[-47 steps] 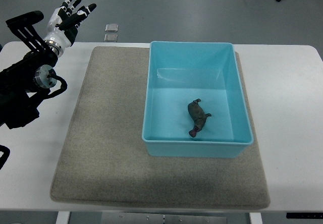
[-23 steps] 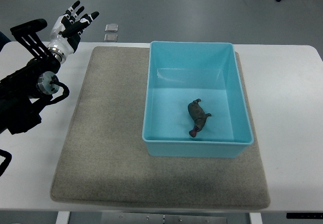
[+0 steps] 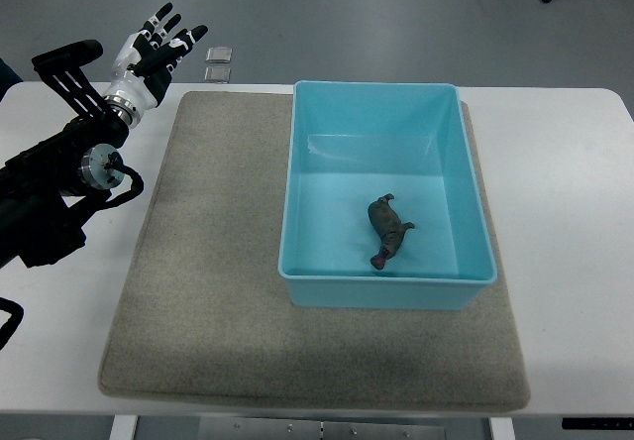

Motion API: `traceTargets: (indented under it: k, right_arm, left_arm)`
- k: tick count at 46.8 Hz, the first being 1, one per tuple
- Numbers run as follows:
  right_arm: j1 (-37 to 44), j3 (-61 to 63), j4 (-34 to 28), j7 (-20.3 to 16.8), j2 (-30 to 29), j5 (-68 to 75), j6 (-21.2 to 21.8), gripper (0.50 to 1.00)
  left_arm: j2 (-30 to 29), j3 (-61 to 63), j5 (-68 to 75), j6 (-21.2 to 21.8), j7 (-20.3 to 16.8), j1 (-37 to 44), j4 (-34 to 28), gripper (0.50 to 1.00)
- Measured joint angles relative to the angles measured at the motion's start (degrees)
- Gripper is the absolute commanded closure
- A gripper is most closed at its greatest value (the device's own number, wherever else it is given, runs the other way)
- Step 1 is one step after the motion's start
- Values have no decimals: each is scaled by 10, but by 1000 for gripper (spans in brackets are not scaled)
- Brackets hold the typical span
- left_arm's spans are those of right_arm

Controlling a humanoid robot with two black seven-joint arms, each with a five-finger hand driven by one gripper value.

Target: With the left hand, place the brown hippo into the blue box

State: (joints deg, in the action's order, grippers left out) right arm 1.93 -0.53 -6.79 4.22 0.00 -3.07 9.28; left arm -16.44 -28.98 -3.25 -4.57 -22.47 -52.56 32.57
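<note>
The brown hippo (image 3: 389,228) lies on its side on the floor of the blue box (image 3: 371,291), toward the near wall. The box sits on a grey mat (image 3: 198,291) covering the white table (image 3: 565,262). The left hand (image 3: 149,55) hovers above the table's far left corner, fingers spread apart and holding nothing, well apart from the box.

No legible text or labels.

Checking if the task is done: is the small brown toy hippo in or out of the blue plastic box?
In: brown toy hippo lies on blue plastic box floor.
</note>
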Motion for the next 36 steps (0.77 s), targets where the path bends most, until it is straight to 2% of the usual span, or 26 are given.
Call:
traceTargets:
  k: [36]
  right_arm:
    - [4,2,-7,0,0,-2,4,564]
  left_arm:
    - [0,-2,0,1,0,7,-1,504]
